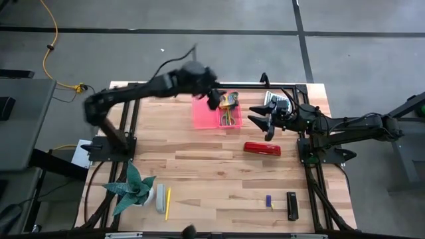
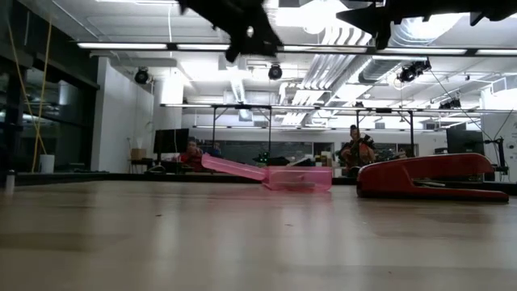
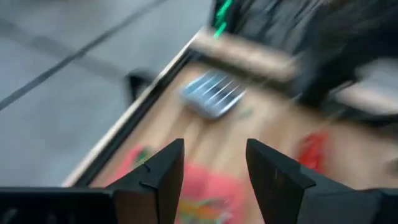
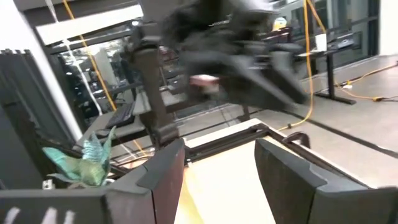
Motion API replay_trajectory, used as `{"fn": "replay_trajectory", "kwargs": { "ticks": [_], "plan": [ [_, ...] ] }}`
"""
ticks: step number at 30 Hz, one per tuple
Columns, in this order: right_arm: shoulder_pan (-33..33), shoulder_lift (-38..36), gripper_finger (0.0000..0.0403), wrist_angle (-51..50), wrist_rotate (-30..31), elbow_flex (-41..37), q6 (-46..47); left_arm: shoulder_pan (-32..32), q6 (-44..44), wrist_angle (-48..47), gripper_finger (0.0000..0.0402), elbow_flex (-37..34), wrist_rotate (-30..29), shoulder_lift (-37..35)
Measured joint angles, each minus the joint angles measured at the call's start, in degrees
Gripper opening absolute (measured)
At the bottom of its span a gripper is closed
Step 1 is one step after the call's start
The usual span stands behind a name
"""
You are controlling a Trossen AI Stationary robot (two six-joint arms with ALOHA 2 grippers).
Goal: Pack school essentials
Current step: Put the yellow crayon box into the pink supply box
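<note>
An open pink case (image 1: pixel 207 114) lies at the table's far middle, with a colourful crayon box (image 1: pixel 230 99) and other stationery (image 1: pixel 230 119) inside. My left gripper (image 1: pixel 214 99) hovers open above the case's far end, nothing between its fingers (image 3: pixel 214 168). My right gripper (image 1: pixel 262 121) waits open to the case's right, above the table (image 4: pixel 221 162). On the table nearer the front lie a yellow pencil (image 1: pixel 168 203), a small blue piece (image 1: pixel 269 201) and a black piece (image 1: pixel 291 206).
A red stapler (image 1: pixel 261 148) lies right of the case, near my right gripper. A grey ribbed object (image 1: pixel 277 101) sits at the far right. A green spiky plant (image 1: pixel 133 188) and a grey object (image 1: pixel 160 198) stand at the front left. Bare wood lies in the middle.
</note>
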Motion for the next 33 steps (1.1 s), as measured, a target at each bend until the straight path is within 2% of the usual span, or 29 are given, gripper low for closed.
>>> {"fn": "replay_trajectory", "kwargs": {
  "ticks": [3,6,9,12,15,20,26,33],
  "plan": [
    [-0.02,0.00,0.0188,-0.08,1.69,0.00,0.08,-2.26,-4.33,17.72,0.0143,-15.10,2.72,-10.20],
    [-0.02,0.21,0.0188,-0.63,4.87,0.00,1.20,-5.02,-7.54,31.18,0.0118,-28.29,2.68,-20.01],
    [-0.58,1.91,0.0188,-0.84,9.30,0.00,2.98,-8.03,-10.26,37.48,0.0077,-37.96,-1.33,-29.07],
    [-3.16,5.30,0.0179,-2.20,10.81,0.88,6.15,-10.88,-10.63,38.06,0.0020,-43.61,-7.10,-37.09],
    [-7.26,10.26,0.0137,-7.52,10.79,5.11,9.65,-12.16,-9.84,37.71,0.0009,-46.40,-11.65,-43.29],
    [-16.06,20.03,0.0019,-16.41,10.75,12.46,14.29,-11.98,-8.74,33.69,0.0002,-47.04,-12.93,-49.75],
    [-23.97,32.29,0.0008,-21.56,8.77,16.90,24.67,-11.96,-8.72,29.20,0.0000,-47.04,-10.79,-52.03],
    [-25.68,46.81,0.0001,-20.60,7.13,22.10,30.56,-11.96,-8.76,28.92,0.0000,-47.06,-9.57,-51.16]
  ]
}}
